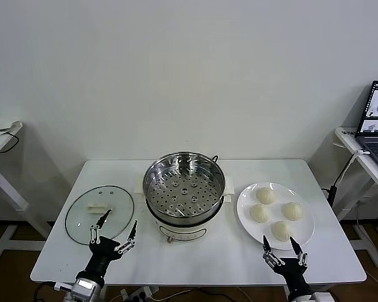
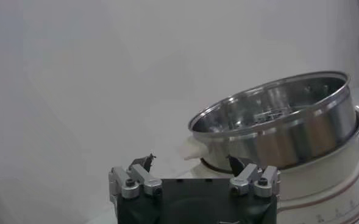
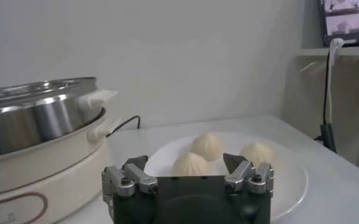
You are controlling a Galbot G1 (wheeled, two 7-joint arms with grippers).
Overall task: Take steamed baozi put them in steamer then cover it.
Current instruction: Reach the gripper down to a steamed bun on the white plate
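The steel steamer [image 1: 184, 189] stands mid-table on its white base, its perforated tray bare; it also shows in the left wrist view [image 2: 283, 125] and the right wrist view [image 3: 39, 115]. Several cream-white baozi [image 1: 264, 195] lie on a white plate [image 1: 305, 234] to its right, and they show in the right wrist view [image 3: 192, 164]. The glass cover [image 1: 99, 212] lies flat to the steamer's left. My left gripper [image 1: 113, 234] is open and empty at the cover's near edge. My right gripper [image 1: 280, 246] is open and empty just in front of the plate.
A laptop [image 1: 377, 126] sits on a side table at the far right, with a cable [image 1: 340, 176] hanging beside it. Another side table [image 1: 0, 135] stands at the far left. The white table's front edge [image 1: 195, 277] lies close to both grippers.
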